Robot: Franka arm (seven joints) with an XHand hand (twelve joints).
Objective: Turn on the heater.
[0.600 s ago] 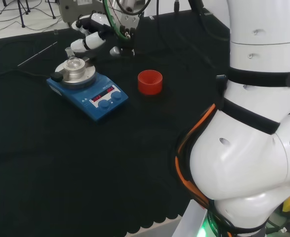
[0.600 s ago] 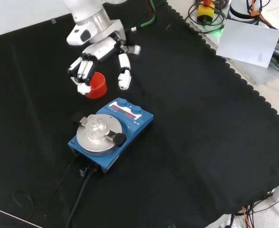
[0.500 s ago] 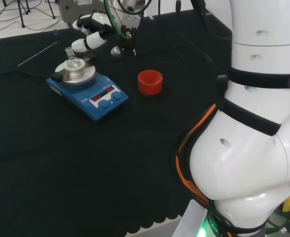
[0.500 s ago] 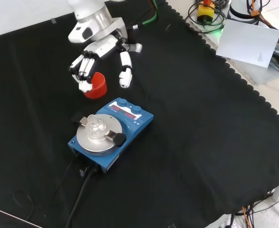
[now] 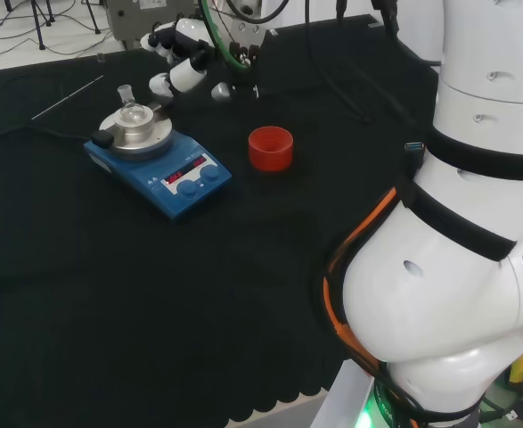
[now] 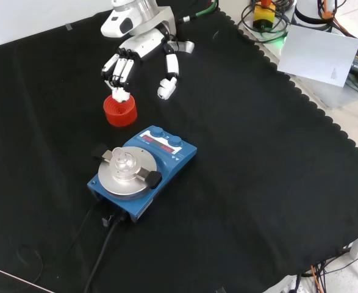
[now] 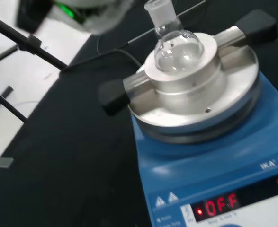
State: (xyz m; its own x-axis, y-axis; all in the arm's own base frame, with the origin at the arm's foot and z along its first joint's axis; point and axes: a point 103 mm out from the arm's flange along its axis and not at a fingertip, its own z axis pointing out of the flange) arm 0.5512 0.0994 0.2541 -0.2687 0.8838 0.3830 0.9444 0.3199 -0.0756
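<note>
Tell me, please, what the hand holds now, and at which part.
Nothing. The hand hangs above the cloth with relaxed fingers, high over the heater and apart from the red ring.

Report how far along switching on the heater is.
Done: nothing visible. The blue heater carries a clear glass flask on its metal top. In hand: the black and white hand hovers open above the heater, touching nothing. Left: reaching and working the blue knobs.
</note>
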